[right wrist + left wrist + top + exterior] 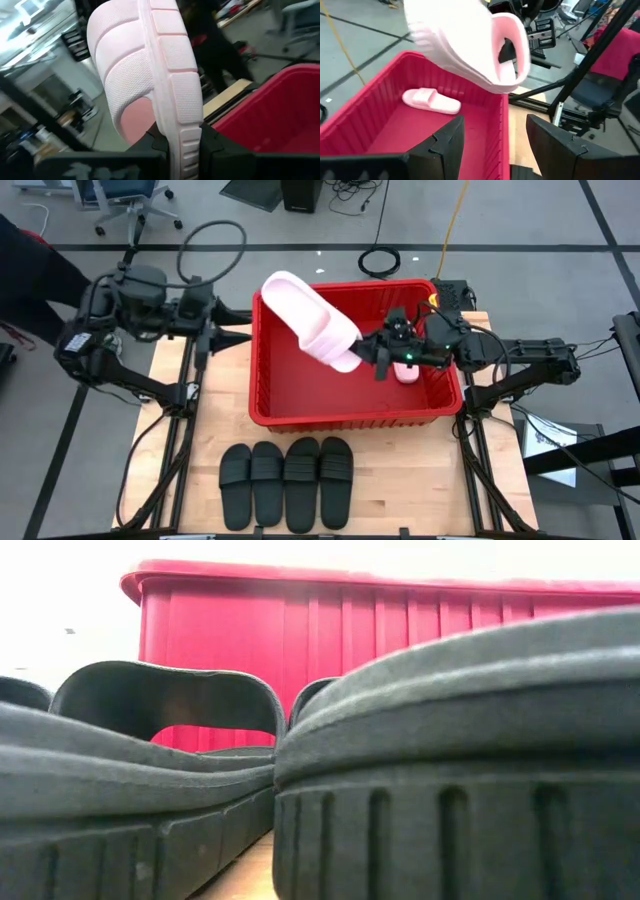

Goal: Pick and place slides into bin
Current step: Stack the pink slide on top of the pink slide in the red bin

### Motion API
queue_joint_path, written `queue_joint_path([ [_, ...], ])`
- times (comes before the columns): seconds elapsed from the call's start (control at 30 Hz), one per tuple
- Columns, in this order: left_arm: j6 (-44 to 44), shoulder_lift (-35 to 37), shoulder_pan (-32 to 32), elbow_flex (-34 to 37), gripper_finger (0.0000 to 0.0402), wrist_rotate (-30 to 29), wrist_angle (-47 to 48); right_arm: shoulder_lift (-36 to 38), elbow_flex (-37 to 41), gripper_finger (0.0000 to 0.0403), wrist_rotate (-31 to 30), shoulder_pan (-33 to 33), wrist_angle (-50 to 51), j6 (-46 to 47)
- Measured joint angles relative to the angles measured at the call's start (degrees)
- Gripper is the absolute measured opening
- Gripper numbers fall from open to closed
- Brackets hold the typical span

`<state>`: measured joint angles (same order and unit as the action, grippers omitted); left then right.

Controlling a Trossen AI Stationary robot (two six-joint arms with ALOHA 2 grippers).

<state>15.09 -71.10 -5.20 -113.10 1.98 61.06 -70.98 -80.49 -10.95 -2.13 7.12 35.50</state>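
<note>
Slides first: 1 pale pink slide (312, 320) hangs tilted over the red bin (300, 405), pinched by its edge in the right gripper (372, 352), fingers closed narrow on the sole. A 2nd pink slide (431, 100) lies on the bin floor, mostly hidden beneath that gripper from above. The left gripper (243, 335) waits at the bin's left rim, fingers half open, holding nothing. Near the front edge, 4 black slides (286, 470) sit side by side on the wooden table (400, 480); down low they block nearly everything except the bin's wall.
</note>
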Motion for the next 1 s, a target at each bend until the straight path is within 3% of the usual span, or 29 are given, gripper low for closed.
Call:
queue_joint_path([
  [0.13, 2.22, -1.68, -0.03, 0.00, 0.0207, 0.86, -4.13, 0.04, 0.00, 0.0026, 4.90, -0.02, 0.43, 0.57],
  [0.37, 6.76, -4.60, -0.03, 0.00, 0.0207, 6.00, -15.01, 0.08, 0.02, 0.0026, 8.26, -0.26, 2.20, -0.40],
  [0.67, 10.15, -9.07, 0.12, 0.00, 0.0199, 9.21, -17.88, 0.08, 0.03, 0.0026, 11.32, -0.26, 1.81, -1.60],
  [0.8, 9.95, -9.79, 0.08, -0.07, 0.0154, 10.10, -18.10, 0.11, 0.09, 0.0026, 11.29, -0.26, 1.75, -1.96],
  [1.0, 7.72, -9.06, -0.06, -0.02, 0.0050, 9.52, -17.88, 0.15, 0.09, 0.0028, 11.40, -0.26, 1.27, -2.22],
])
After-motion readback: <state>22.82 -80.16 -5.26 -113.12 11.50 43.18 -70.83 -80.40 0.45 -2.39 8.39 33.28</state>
